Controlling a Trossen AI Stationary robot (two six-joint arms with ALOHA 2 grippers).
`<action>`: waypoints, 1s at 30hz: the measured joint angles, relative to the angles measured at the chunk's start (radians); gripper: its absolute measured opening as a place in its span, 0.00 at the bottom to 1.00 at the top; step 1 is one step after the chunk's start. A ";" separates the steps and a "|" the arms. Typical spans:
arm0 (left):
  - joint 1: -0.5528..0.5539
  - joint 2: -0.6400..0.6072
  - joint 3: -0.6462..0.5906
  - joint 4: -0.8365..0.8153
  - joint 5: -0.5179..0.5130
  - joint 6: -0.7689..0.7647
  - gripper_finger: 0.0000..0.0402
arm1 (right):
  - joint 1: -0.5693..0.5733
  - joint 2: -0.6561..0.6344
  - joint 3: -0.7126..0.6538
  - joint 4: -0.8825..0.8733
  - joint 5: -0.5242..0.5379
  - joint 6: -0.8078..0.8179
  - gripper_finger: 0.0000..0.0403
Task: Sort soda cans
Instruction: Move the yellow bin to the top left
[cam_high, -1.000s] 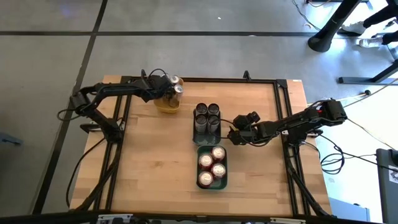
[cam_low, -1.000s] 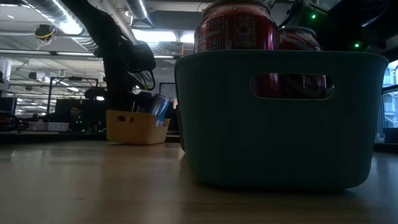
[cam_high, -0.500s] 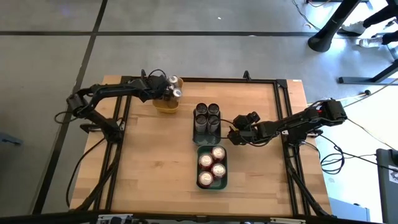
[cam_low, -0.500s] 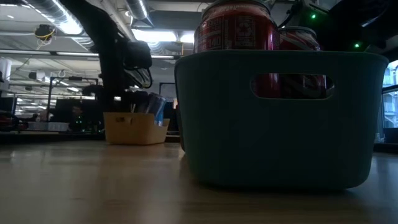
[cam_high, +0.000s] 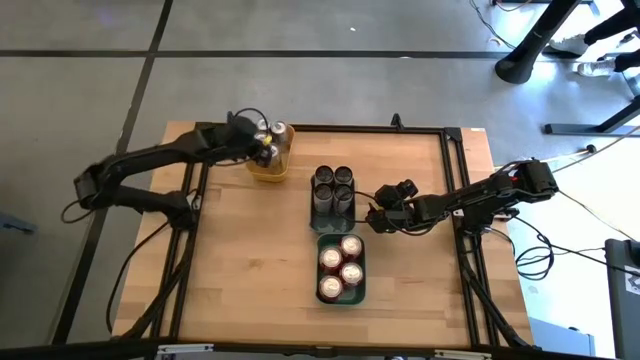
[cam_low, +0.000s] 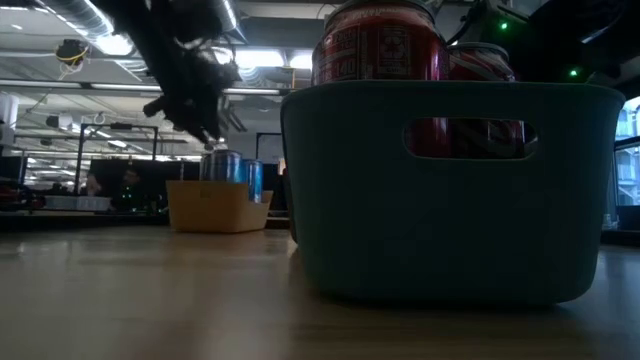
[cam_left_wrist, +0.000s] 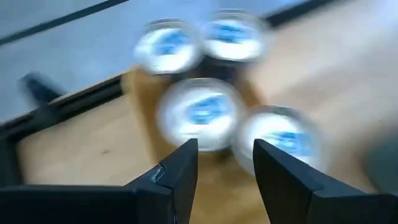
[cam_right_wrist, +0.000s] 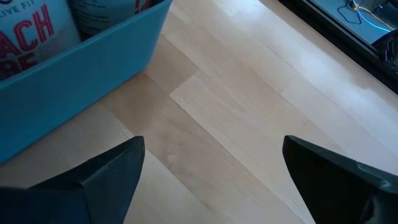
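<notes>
Several soda cans with silver tops (cam_left_wrist: 202, 115) stand upright in the yellow tray (cam_high: 268, 168) at the table's far left. My left gripper (cam_left_wrist: 225, 165) hovers open above them (cam_low: 195, 110), holding nothing. A dark grey tray (cam_high: 333, 208) in the middle holds dark cans (cam_high: 333, 181). The teal tray (cam_high: 341, 290) nearer the front holds red cans (cam_low: 380, 45). My right gripper (cam_right_wrist: 214, 168) waits wide open over bare wood, just right of the dark tray (cam_high: 378, 215), and one corner of the dark tray shows in front of it.
A black frame (cam_high: 455, 135) runs along the table's edges. Bare wood (cam_high: 240, 260) lies left of the trays, and more (cam_high: 410, 270) to their right. In the low view the teal tray (cam_low: 450, 190) fills the foreground, and the yellow tray (cam_low: 215, 205) stands behind it.
My left gripper has opened and let go of a can in the yellow tray, then risen well above it and rolled. The can leaned in the tray a second ago; it stands upright among the others now.
</notes>
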 joint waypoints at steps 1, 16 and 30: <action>-0.022 -0.017 0.000 -0.002 0.019 0.023 0.36 | 0.000 0.000 0.000 0.002 0.000 0.000 0.95; -0.423 -0.060 -0.047 -0.122 0.244 0.174 0.35 | 0.000 0.000 0.000 0.025 -0.028 -0.003 0.95; -0.354 0.056 -0.293 0.234 0.172 0.239 0.05 | 0.000 0.000 0.000 0.102 -0.027 -0.089 0.95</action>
